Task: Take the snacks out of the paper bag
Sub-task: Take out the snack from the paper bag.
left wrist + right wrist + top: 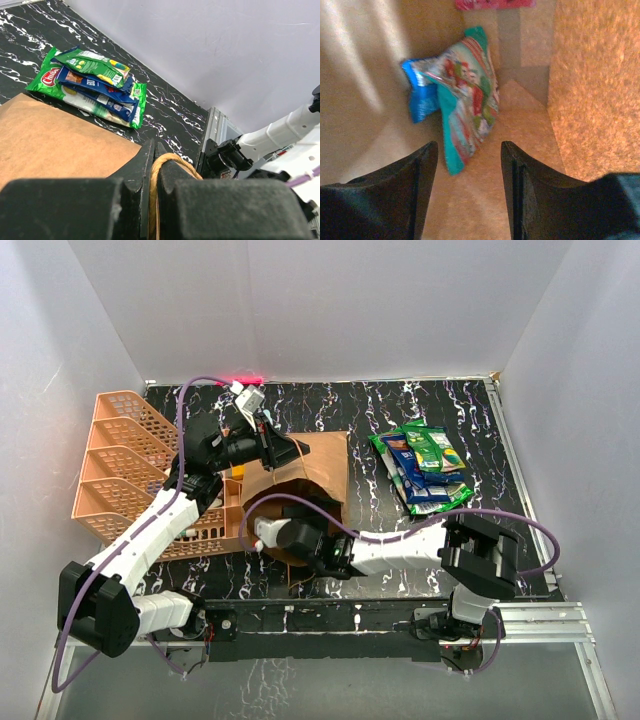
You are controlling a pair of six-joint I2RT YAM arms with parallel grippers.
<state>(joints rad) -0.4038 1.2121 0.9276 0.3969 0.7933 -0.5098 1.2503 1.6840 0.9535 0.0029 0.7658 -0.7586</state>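
Observation:
The brown paper bag (315, 465) lies on the table, its mouth facing the near edge. My left gripper (290, 450) is shut on the bag's twisted paper handle (162, 167) and holds it up. My right gripper (469, 147) is open, reaching inside the bag; in the top view only its wrist (300, 538) shows at the mouth. Inside, a teal and blue snack packet (462, 97) leans in the corner just ahead of the fingertips, and a pink-red packet (492, 4) lies farther back. A pile of green and dark blue packets (425, 465) lies on the table to the right (92, 82).
An orange lattice tray (130, 465) stands at the left of the bag. The black marbled table (500, 530) ends at a metal rail on the right. White walls enclose the table on three sides.

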